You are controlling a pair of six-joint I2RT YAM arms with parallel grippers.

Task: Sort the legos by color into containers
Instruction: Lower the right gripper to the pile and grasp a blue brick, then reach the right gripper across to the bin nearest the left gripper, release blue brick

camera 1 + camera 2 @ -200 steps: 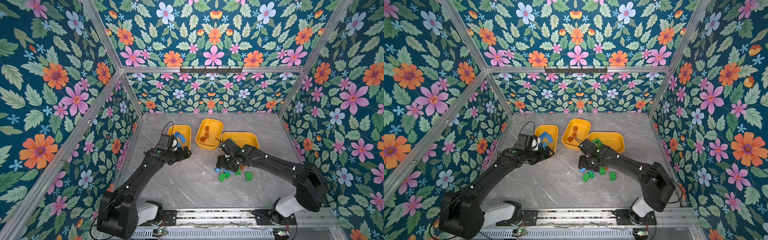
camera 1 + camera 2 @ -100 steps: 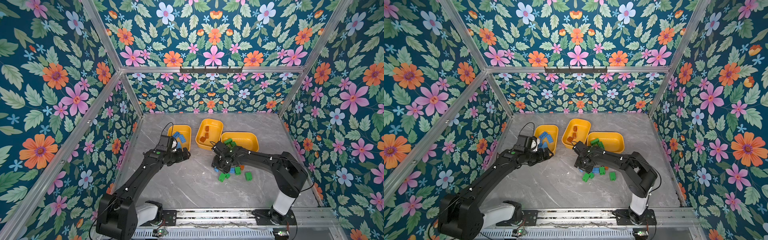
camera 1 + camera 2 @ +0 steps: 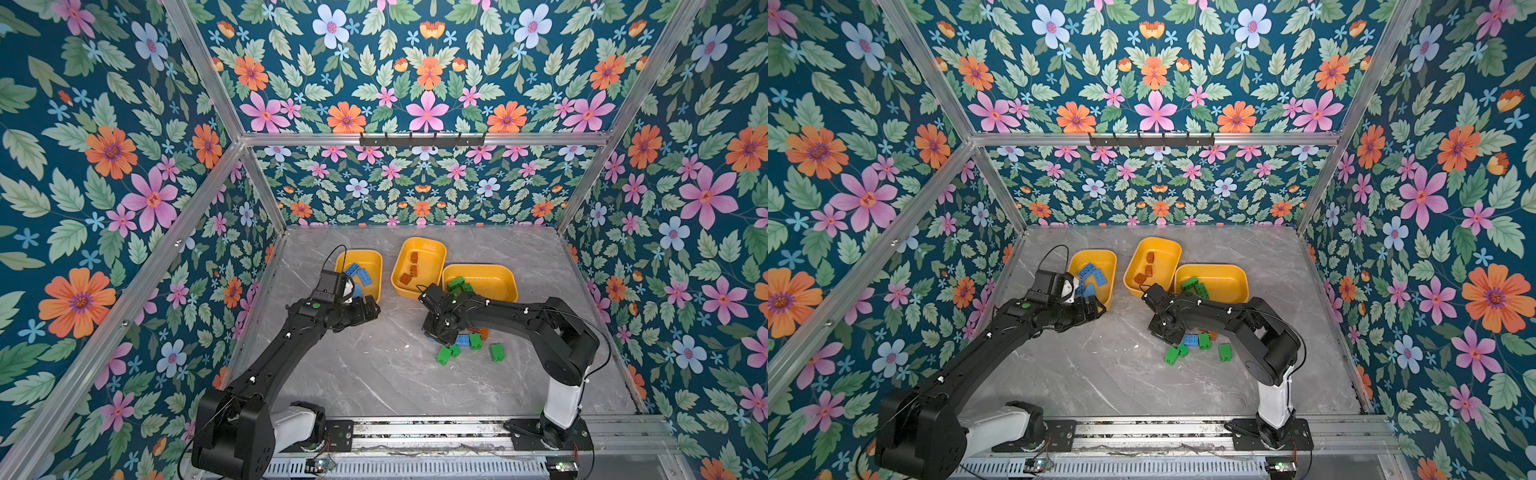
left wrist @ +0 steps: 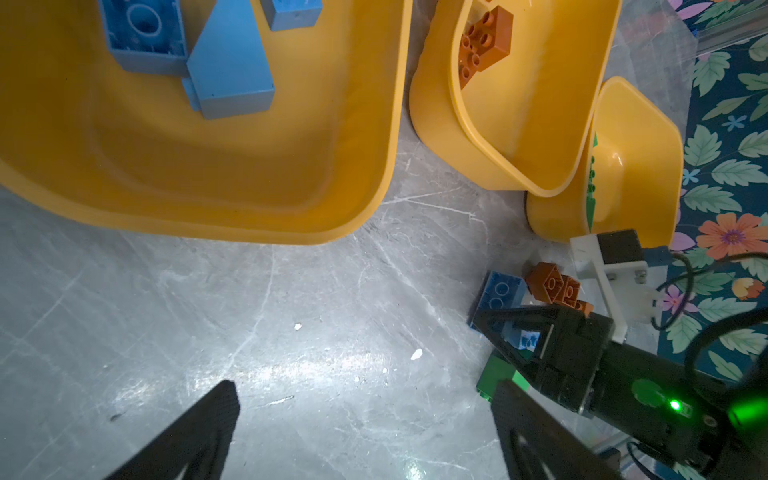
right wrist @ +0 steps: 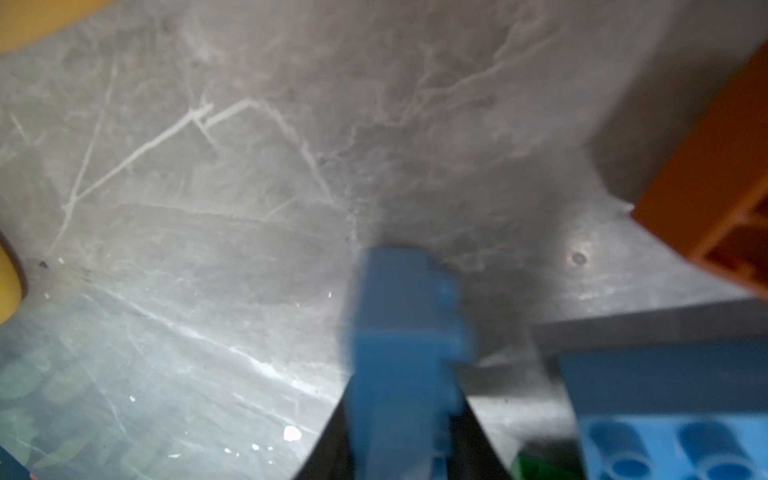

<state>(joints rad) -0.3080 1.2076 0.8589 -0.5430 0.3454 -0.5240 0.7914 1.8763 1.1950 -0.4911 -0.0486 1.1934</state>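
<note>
Blue brick [image 5: 401, 324] in down-pointing right tool [image 5: 405, 428]

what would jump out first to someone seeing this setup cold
The loud floral wallpaper on the walls hits first. Then the yellow tubs at the back of the grey table: the left tub holds blue bricks, the middle tub brown bricks, the right tub green bricks. In front of them the right pincer is shut on a blue brick beside a loose pile.

No text, label, brand or number is readable on the legos [image 3: 496, 352] or containers [image 3: 490, 282].
</note>
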